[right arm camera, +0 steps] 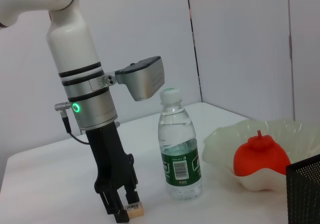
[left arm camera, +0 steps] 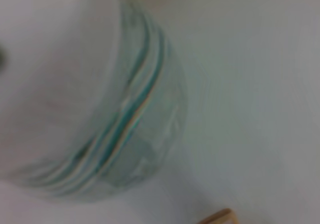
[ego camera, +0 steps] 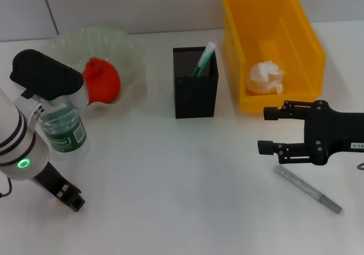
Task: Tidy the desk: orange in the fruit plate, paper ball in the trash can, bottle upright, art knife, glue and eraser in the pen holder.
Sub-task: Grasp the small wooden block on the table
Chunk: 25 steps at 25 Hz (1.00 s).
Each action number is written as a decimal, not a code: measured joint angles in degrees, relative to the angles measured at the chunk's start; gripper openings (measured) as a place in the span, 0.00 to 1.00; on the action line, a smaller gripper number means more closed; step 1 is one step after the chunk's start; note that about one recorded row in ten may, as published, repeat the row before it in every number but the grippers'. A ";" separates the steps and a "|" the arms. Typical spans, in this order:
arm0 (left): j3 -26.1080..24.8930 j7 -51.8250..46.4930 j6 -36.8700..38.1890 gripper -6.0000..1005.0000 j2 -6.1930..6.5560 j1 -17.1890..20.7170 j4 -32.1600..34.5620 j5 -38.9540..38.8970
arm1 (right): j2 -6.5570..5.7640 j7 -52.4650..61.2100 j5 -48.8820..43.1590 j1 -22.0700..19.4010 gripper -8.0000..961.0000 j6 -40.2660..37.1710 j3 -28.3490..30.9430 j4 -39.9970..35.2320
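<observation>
Black plastic fingers of the left gripper (ego camera: 73,200) are pointing straight down onto the white table (ego camera: 170,175), and the right wrist view is showing them still part open around a small tan eraser (right arm camera: 134,210), right at the table surface. Just behind this gripper, on the far side of its wrist, a clear water bottle (ego camera: 63,131) with a green label is standing upright; it is close to the arm but not touching the fingers. Beyond the bottle, farther from the gripper, a pale wavy fruit plate (ego camera: 128,53) is sitting with the orange (ego camera: 102,79) resting inside it.

Off to the right of that gripper, toward the middle of the table, a black mesh pen holder (ego camera: 195,90) is standing upright with a green-and-white glue stick (ego camera: 202,60) leaning inside it.

Over on the other side, the right gripper (ego camera: 267,130) is hovering with its two fingers spread apart, pointing toward the pen holder and gripping nothing. Just below it, on the near side, a grey art knife (ego camera: 307,188) is lying flat and slanted on the table, apart from the fingers. Behind this gripper, a yellow bin serving as the trash can (ego camera: 301,33) is holding a crumpled white paper ball (ego camera: 266,77).
</observation>
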 joint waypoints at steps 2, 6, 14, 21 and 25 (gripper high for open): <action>0.13 0.03 0.01 0.59 0.00 -0.09 -0.01 0.04 | 0.00 0.00 0.00 0.05 0.80 0.01 -0.03 0.02; 0.16 0.00 0.01 0.56 0.00 -0.24 -0.01 0.20 | 0.00 0.00 0.00 0.09 0.80 0.06 -0.09 0.00; 0.17 -0.02 0.01 0.48 0.06 -0.41 -0.01 0.29 | 0.00 0.00 0.00 0.06 0.80 -0.09 0.12 -0.08; 0.15 -0.03 0.01 0.43 0.09 -0.47 -0.01 0.33 | 0.05 0.04 0.00 -0.12 0.80 -0.12 0.13 -0.17; -0.33 -0.03 0.01 0.41 0.08 -0.51 0.00 0.34 | 0.06 0.31 -0.01 -0.19 0.80 -0.12 0.16 -0.22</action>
